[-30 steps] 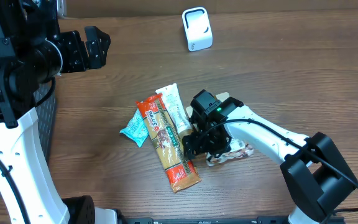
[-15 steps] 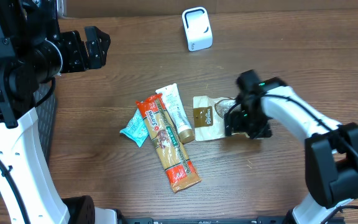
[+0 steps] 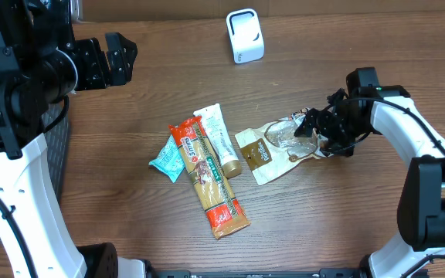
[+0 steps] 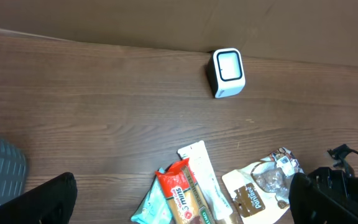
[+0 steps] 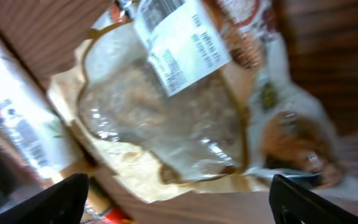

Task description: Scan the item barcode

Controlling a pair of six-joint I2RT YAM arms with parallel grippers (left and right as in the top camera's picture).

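Both grippers stand with jaws wide apart, holding nothing. At the right of the overhead frame the right gripper (image 3: 321, 130) sits over the right end of a clear-windowed snack pouch (image 3: 273, 147), which lies flat on the wooden table (image 3: 361, 62). The right wrist view shows the pouch's white barcode label (image 5: 178, 43) facing up. In the upper left the left gripper (image 3: 108, 60) hangs well apart from everything. A white barcode scanner (image 3: 245, 35) stands at top centre. Left of the pouch lie a white tube (image 3: 216, 137), a long orange packet (image 3: 209, 181) and a small teal packet (image 3: 167, 159), touching one another.
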